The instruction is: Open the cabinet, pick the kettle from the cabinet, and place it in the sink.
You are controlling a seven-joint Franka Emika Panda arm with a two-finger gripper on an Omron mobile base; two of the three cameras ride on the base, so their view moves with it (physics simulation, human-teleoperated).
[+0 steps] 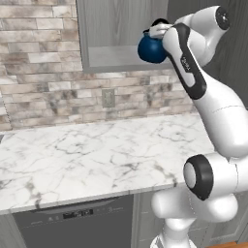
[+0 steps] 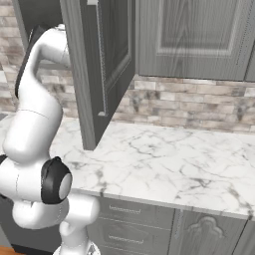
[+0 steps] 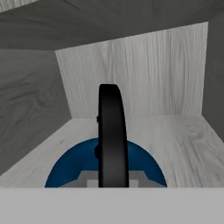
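Now your gripper (image 1: 156, 32) is clamped on the kettle (image 1: 151, 48) handle, so lift it gently off the cabinet (image 1: 116, 55) shelf's front edge.

My arm (image 1: 213, 111) is glossy white, built of rounded, swollen segments that taper toward the wrist. Dark, near-black round caps sit at my joints, one large at the elbow (image 1: 198, 177) with a grey disc face, one at the wrist end near the top. A black band runs along my forearm (image 1: 186, 63), carrying small white lettering too small to read. My base column is white.
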